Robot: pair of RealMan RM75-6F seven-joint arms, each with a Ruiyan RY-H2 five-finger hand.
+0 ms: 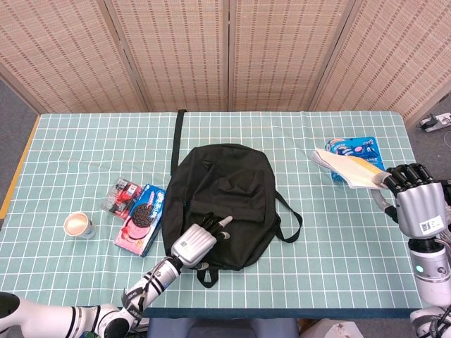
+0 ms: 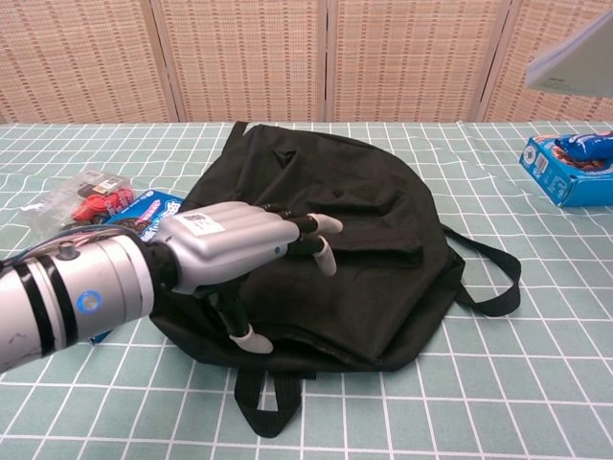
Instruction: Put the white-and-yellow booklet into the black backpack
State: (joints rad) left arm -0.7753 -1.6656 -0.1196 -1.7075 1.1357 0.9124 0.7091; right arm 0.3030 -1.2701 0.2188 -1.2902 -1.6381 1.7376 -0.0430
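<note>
The black backpack [image 1: 224,200] lies flat in the middle of the table, also filling the chest view [image 2: 374,230]. My left hand [image 1: 199,241] hovers over its near edge, fingers apart and holding nothing; in the chest view this left hand [image 2: 239,247] reaches across the bag's front. My right hand [image 1: 416,198] at the right edge grips the white-and-yellow booklet [image 1: 347,167], held up off the table. Only a corner of the booklet [image 2: 575,59] shows at the chest view's top right.
A blue cookie box [image 1: 354,149] lies behind the booklet, seen also as the blue box [image 2: 573,169]. Left of the bag sit an Oreo pack [image 1: 141,217], a red snack packet [image 1: 121,194] and a paper cup [image 1: 77,224]. A strap [image 1: 178,134] runs back from the bag.
</note>
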